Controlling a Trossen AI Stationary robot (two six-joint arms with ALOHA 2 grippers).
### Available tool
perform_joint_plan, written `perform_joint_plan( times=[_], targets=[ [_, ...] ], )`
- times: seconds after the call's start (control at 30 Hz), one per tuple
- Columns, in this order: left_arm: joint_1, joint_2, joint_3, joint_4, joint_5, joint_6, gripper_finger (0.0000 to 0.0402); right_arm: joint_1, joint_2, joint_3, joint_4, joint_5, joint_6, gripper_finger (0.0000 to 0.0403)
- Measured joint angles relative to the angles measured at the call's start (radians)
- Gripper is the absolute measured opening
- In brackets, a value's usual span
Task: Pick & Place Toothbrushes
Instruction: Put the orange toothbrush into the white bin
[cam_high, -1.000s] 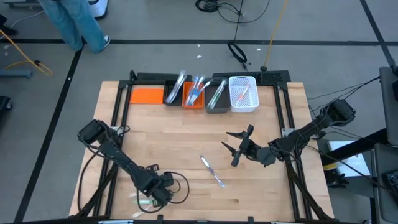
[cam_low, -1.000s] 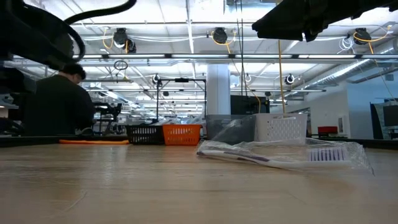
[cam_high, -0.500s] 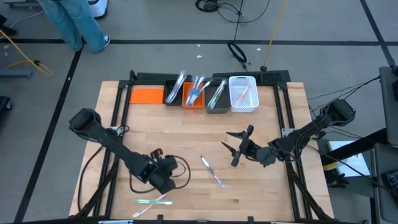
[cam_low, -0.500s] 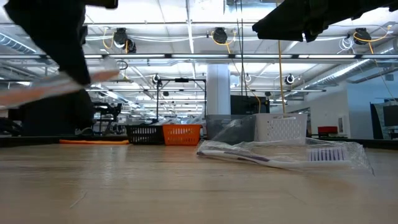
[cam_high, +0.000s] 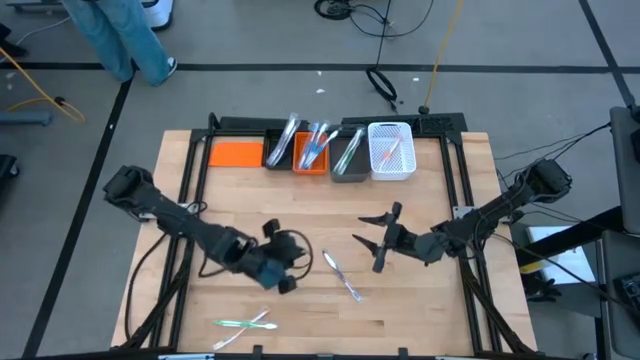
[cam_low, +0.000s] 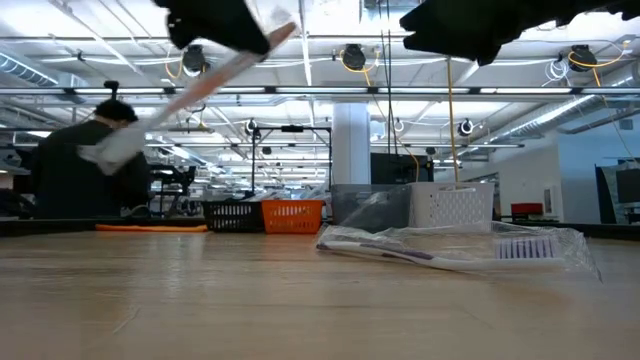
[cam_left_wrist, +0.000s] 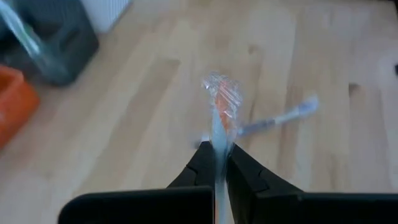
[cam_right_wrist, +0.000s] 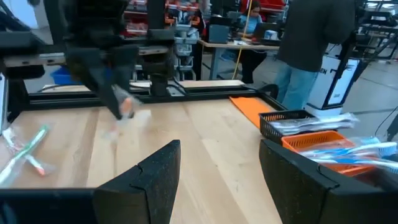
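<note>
Item in hand: one thin, wrapped, translucent plastic toothbrush with an orange-red accent (cam_left_wrist: 219, 112), clamped between the closed fingers of the left gripper (cam_high: 277, 272) and carried clear above the pale wooden worktop (cam_high: 250, 205), with a purple-accented wrapped toothbrush (cam_high: 341, 275) lying near mid-worktop and a green-accented one and a pale one crossed at the near edge. The right gripper (cam_high: 377, 240) is held spread wide and empty over the worktop's right half. For a clean placement, the brush is best kept aligned lengthwise with one of the small bins (cam_high: 312, 152) at the far edge, and released only once low inside it.
</note>
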Motion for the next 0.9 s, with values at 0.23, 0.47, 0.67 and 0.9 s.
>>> perform_joint_plan(
  times=[0.23,0.47,0.67,0.9],
  targets=[
    [0.097,0.0,0.0,0.165,0.001,0.198,0.0007,-0.005,0.0,0.0,0.027,-0.017,-0.021,0.0212],
    [0.177,0.0,0.0,0.304,0.018,0.339,0.0013,-0.017,0.0,0.0,0.094,-0.016,-0.09,0.0212],
    [0.231,0.0,0.0,0.421,0.087,0.442,0.0009,-0.047,0.0,0.0,0.108,-0.019,-0.08,0.0212],
    [0.282,0.0,0.0,0.505,0.164,0.53,0.0005,-0.086,0.0,0.0,0.149,-0.131,-0.039,0.0212]
  ],
)
